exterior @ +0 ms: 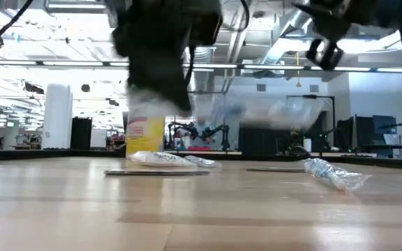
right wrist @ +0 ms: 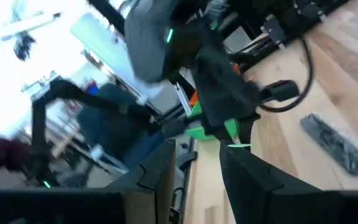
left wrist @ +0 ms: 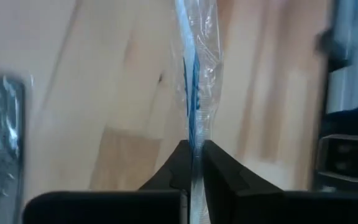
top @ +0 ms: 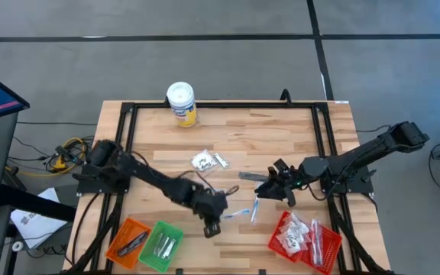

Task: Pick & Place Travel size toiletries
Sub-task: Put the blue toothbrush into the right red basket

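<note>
My left gripper [top: 214, 224] [left wrist: 195, 148] is shut on a slim clear-wrapped toiletry with a blue core [top: 237, 212] at the table's near middle. A second wrapped one [top: 254, 207] [exterior: 333, 174] lies flat beside it. White sachets [top: 202, 160] [exterior: 162, 159] and a dark narrow strip [top: 250, 176] [right wrist: 337, 143] lie flat mid-table. My right gripper [top: 272, 183] [right wrist: 197, 155] hovers mostly shut to the right, above the table, nothing between its fingers. My left gripper pinches the clear wrapper's end [left wrist: 196, 138] between its two fingertips, with the blue core just beyond them. The fingers slant down from the table's left, in line with the item. The rest of it reaches away toward the table's right. I cannot tell whether it is clear of the wood.
A white-lidded yellow canister [top: 182, 103] [exterior: 145, 136] stands at the far edge. An orange basket [top: 128, 241] and a green basket [top: 161, 244] sit near left, and a red basket [top: 304, 237] holding sachets sits near right. A black frame [top: 220, 105] borders the table.
</note>
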You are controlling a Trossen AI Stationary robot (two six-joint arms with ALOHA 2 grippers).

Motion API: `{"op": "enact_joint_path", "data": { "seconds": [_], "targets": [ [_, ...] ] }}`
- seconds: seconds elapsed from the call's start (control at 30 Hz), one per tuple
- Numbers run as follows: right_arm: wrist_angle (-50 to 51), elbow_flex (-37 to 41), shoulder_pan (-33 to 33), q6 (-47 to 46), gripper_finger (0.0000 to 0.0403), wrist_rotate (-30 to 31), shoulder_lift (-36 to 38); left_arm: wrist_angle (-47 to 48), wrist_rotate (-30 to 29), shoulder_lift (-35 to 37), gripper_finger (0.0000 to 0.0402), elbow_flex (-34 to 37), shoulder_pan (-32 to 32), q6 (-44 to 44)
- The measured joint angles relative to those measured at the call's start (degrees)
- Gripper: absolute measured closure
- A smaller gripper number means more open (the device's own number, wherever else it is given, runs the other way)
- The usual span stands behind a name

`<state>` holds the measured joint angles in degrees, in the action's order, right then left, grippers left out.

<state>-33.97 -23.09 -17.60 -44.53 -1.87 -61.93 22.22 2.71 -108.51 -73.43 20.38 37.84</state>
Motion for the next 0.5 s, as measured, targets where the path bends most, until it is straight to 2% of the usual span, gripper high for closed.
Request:
{"op": "enact_joint_path", "data": {
  "seconds": [0.17, 0.3, 0.5],
  "targets": [
    [20.40, -11.68, 1.33, 9.46, 0.0275, -1.35, -0.44, -0.04, 7.26, 4.77, 0.0393, 0.03, -4.16, -4.81],
    [38.55, -23.10, 3.04, 16.90, 0.0236, -1.40, -3.18, 0.63, 11.28, 6.85, 0.0393, 0.02, -6.72, -8.68],
    [49.64, -36.06, 4.81, 22.78, 0.0164, -6.05, -10.56, 1.77, 11.35, 7.79, 0.0393, 0.00, -9.08, -13.64]
  ]
}}
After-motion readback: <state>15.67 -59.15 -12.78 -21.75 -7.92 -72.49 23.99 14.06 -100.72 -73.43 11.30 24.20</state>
